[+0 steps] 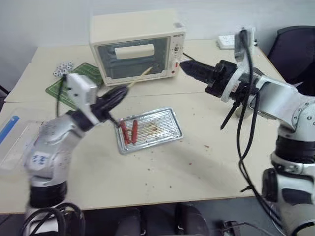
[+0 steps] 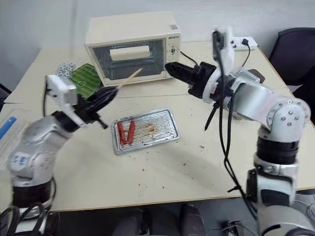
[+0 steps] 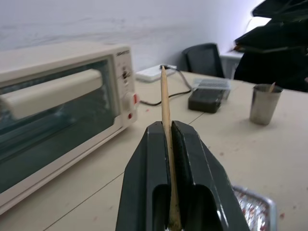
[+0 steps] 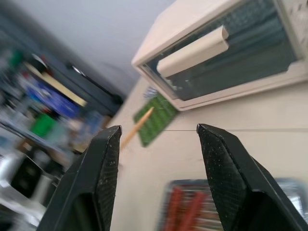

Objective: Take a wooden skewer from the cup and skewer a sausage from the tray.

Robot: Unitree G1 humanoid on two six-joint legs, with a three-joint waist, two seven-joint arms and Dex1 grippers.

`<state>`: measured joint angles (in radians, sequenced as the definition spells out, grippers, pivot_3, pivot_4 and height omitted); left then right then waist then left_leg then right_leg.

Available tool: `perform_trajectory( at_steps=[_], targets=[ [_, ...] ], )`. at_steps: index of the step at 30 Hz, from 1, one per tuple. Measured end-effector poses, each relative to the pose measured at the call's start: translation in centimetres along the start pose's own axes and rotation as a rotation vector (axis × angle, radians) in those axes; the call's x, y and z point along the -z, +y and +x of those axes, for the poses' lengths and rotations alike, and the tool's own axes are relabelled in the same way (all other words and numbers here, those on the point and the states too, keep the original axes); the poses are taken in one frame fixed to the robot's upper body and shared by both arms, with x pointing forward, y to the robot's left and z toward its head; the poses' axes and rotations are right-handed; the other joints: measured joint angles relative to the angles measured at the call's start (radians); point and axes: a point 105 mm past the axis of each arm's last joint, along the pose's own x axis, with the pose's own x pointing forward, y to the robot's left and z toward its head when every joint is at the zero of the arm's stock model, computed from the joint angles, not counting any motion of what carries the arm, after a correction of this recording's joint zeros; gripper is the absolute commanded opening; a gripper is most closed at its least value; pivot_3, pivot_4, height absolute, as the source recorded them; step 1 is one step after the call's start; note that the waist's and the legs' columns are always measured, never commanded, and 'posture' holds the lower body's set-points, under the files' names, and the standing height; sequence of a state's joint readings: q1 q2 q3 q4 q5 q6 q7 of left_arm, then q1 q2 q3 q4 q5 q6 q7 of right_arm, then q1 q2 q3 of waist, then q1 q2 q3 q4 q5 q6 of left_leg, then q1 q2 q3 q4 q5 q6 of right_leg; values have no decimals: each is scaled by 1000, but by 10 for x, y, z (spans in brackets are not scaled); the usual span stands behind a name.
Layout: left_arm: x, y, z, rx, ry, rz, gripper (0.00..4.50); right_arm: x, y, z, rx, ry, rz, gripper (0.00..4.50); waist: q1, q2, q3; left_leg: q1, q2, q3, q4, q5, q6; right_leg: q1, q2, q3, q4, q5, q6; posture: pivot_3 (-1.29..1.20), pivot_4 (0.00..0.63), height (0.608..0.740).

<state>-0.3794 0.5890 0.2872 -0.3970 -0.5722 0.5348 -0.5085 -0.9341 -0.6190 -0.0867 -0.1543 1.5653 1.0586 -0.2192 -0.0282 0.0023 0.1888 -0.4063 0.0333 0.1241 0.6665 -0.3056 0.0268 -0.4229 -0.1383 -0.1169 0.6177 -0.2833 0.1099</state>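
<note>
Left gripper (image 1: 117, 93) pinches the wooden skewer (image 1: 139, 77), which points up and away; sausages (image 1: 129, 131) lie below it in the tray (image 1: 165, 123). Right gripper (image 1: 189, 68) hangs open.

Head stereo pair looking down, wrist cameras close, all sharing toaster oven (image 1: 138, 46)

tray (image 1: 167, 120) top open, oven (image 1: 138, 46) behind

Left tool (image 3: 171, 144) clamped, right tool (image 4: 159, 132) spread.
</note>
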Motion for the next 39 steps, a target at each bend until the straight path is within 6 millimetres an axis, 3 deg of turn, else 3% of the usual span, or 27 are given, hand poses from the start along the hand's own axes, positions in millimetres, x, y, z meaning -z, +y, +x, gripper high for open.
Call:
perform_trajectory(
  at_steps=[3,6,12,18,25,29,33,39],
  targets=[
    [0,12,-28,-52,75,40,0,28,0,16,-18,122,-158,3426,-5,-1,0,0,0,2,-1,0,0,-3,0,2,1,0,0,0,150,740],
    [-2,23,-55,-109,140,66,0,62,-1,34,-48,240,-292,4358,-1,-1,1,-1,-1,3,-1,0,-1,-5,-1,3,3,0,0,0,150,740],
    [-8,25,-80,-166,186,99,0,110,27,75,-153,335,-343,4358,1,-6,-1,-1,-2,3,0,0,-1,-5,-4,3,4,0,0,0,150,740],
    [-10,19,-82,-179,184,103,0,148,23,108,-86,406,-302,4358,-1,-7,-2,-1,-3,3,0,0,-2,-5,-4,3,4,0,0,0,150,740],
    [-11,17,-82,-189,181,103,0,165,7,123,-13,432,-331,4358,-5,-7,-2,-1,-2,3,0,0,-3,-5,-3,3,4,0,0,0,150,740],
    [-11,17,-82,-189,178,101,0,174,11,130,-27,444,-332,4358,-7,-7,-2,-1,-2,3,-1,0,-3,-5,-2,3,4,0,0,0,150,740],
    [-13,16,-78,-178,165,104,0,180,14,135,-35,446,-351,3166,-9,-7,-2,-1,-2,3,-1,0,-4,-6,-2,3,4,0,0,0,150,740],
    [-16,15,-73,-165,151,110,0,180,15,138,-52,438,-413,3166,-9,-7,-2,0,-2,3,-1,0,-4,-6,-2,3,4,0,0,0,150,740]
  ],
)
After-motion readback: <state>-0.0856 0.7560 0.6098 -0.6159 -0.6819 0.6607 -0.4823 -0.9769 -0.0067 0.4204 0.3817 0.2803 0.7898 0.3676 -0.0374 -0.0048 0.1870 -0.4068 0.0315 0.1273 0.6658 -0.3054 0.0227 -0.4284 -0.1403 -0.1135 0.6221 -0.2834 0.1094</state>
